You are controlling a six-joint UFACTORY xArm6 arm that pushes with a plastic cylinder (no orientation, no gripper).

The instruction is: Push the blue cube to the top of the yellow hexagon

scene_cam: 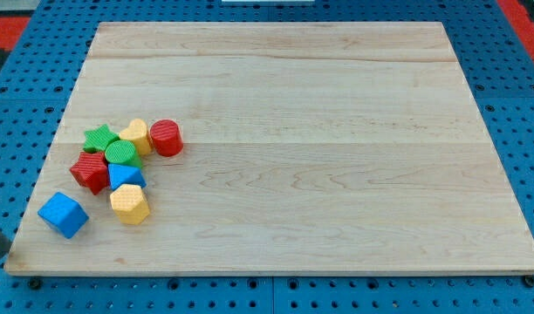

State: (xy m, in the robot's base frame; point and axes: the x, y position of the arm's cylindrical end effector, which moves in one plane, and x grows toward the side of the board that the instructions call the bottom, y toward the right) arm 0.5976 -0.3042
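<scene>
Camera view: blue cube (63,215) at the board's lower-left, yellow hexagon (130,204) just to its right.
My tip is at the frame's left edge, touching no block; the cube must travel up and rightward.

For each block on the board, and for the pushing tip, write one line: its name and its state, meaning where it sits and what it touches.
blue cube: alone, bottom left, touching nothing
yellow hexagon: bottom of cluster, against the blue triangle
blue triangle: mid-cluster
red star: cluster's left edge
green cylinder: cluster centre
green star: cluster's top left
yellow block: top, beside red cylinder
red cylinder: cluster's right end
my tip: at the board's lower-left corner, touching no block
</scene>
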